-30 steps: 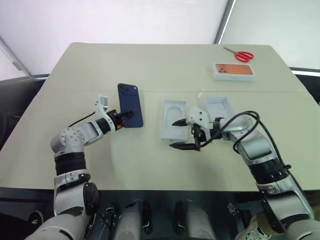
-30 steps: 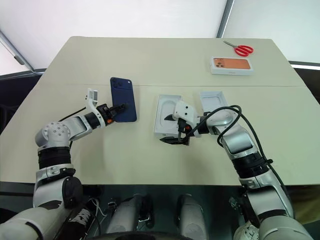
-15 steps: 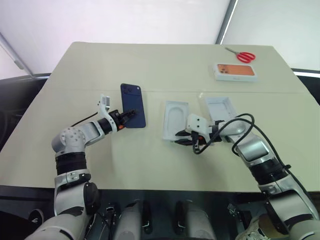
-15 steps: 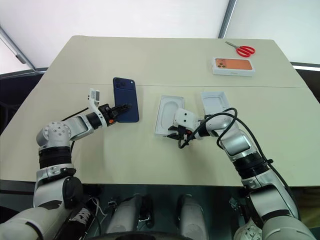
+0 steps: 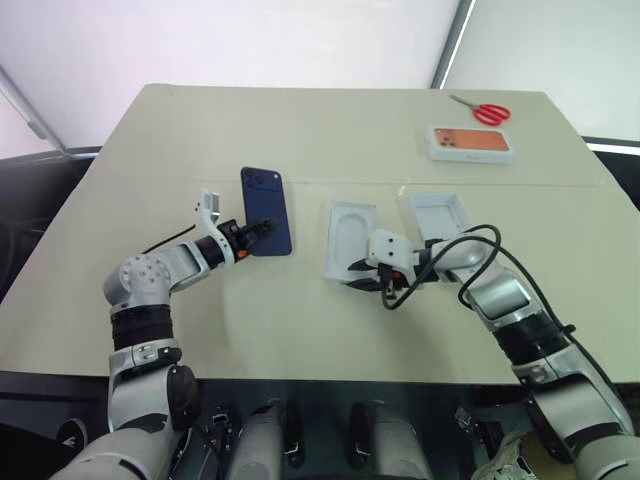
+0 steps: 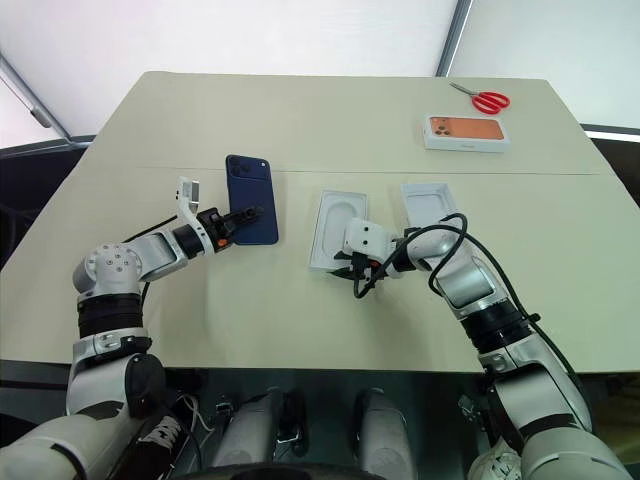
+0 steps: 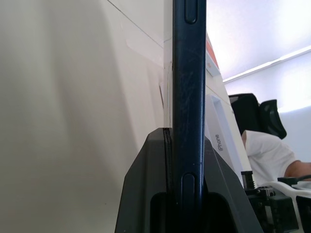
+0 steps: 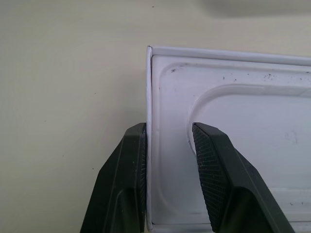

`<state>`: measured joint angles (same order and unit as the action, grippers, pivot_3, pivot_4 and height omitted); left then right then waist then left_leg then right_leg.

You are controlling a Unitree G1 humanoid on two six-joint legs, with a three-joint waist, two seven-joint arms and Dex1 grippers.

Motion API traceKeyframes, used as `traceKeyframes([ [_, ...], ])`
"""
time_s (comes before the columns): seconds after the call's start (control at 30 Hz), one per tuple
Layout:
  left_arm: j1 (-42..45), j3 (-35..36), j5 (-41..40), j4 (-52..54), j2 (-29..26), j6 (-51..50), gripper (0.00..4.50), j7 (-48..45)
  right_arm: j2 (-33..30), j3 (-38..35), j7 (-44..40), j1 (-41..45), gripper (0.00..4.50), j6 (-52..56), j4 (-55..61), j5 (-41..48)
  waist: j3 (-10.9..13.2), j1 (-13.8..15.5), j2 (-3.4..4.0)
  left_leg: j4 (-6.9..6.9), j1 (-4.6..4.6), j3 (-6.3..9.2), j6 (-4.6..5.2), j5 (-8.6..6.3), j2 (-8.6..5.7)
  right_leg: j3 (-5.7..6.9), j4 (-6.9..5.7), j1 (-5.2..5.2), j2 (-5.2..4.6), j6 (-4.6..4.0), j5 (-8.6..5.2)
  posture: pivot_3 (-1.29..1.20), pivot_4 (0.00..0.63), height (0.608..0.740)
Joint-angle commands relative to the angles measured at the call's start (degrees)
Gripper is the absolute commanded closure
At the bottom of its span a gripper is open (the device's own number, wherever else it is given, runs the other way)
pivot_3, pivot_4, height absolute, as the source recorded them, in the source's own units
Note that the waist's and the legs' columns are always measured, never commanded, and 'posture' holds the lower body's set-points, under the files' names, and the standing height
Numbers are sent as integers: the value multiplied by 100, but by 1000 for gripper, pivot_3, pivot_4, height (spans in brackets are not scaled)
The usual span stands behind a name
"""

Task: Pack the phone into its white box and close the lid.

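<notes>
From the head views, the matte beige table lies below the glossy navy phone, pinched at its long left edge by the left pincer. The right pincer sits at the near end of a white tray with an oval recess; another shallow white tray lies just beside it.

The left wrist view shows the phone's slim, scuffed edge clamped between smooth black fingers.

In the right wrist view, ribbed black pads straddle the thin white tray wall, one each side.
</notes>
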<state>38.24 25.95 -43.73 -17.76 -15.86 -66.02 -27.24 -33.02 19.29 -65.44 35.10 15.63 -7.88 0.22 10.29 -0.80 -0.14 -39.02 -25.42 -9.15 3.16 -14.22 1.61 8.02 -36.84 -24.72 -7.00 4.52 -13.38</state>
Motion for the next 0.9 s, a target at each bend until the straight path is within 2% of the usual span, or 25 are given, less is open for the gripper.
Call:
traceKeyframes([
  [0.03,23,36,-195,247,-28,58,4500,-25,54,76,-5,50,2969,-51,-88,-67,0,0,0,0,1,0,0,0,0,0,0,1,0,0,0,0,150,738],
  [0.57,-23,-25,-273,356,55,26,4500,119,165,59,33,95,2969,-113,-171,-159,0,-4,0,0,3,0,-1,0,1,-1,0,3,0,0,0,0,150,738],
  [0.7,-20,15,-314,367,67,-16,4500,150,146,70,23,60,4075,-117,-163,-180,-1,-7,-1,-1,5,1,-1,0,2,0,0,4,1,0,0,0,150,738],
  [0.9,-27,47,-420,398,73,-82,4500,204,167,35,54,64,4075,-91,-109,-156,-1,-10,-1,0,5,1,-1,0,3,-1,0,4,2,0,0,0,150,738],
])
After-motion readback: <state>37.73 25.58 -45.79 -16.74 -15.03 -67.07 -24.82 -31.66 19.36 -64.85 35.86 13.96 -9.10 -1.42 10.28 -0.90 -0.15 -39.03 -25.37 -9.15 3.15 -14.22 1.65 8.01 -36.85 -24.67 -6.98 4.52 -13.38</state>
